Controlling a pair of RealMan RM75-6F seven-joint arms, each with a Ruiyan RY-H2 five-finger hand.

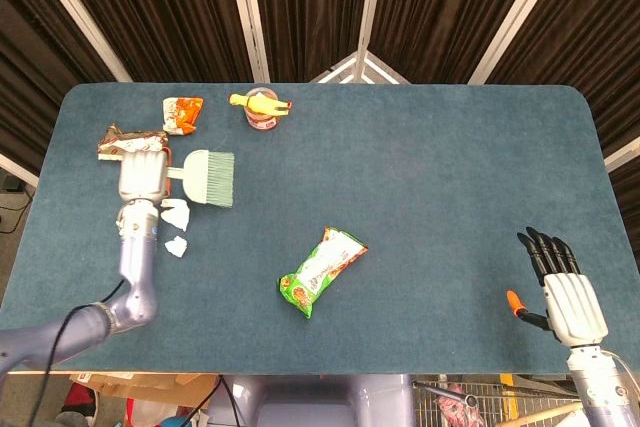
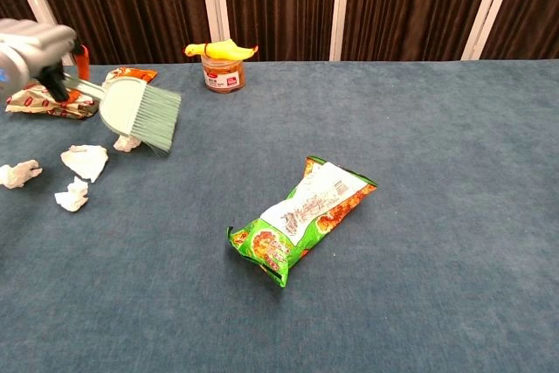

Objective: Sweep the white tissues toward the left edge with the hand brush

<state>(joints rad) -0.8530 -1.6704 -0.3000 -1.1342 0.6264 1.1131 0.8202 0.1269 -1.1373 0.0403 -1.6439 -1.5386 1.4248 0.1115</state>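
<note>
Chest view: white tissues (image 2: 85, 162) scattered on the blue table (image 2: 419, 172) near its left side, four crumpled wads in a loose cluster, one partly hidden behind the bristles of the hand brush (image 2: 140, 115). Brush raised clear of the table, pale green head tilted, bristles fanned toward the right and hanging just over the rightmost wad. Handle clamped in the left hand (image 2: 31, 51), fingers wrapped round it. Head view: same hand (image 1: 141, 175) over the cluster, two tissues (image 1: 176, 215) showing just below the brush (image 1: 208, 176).

Right hand (image 1: 565, 292) idle at the near right corner, fingers straight and apart, grasping nothing.

Judged to be at the reset of a stroke. Best done by lowering the bristles to the table on the right of the rightmost wad, then dragging left in one flat, steady pass to gather all the wads together. Light contact advisable: wads this light likely to flick aside or slip under bristles.

Further out: two snack packets (image 2: 48, 100) beyond the tissues, a small jar with a yellow rubber chicken on top (image 2: 222, 64) at the far edge, a green snack bag (image 2: 301, 218) mid-table, well apart from the sweep.
</note>
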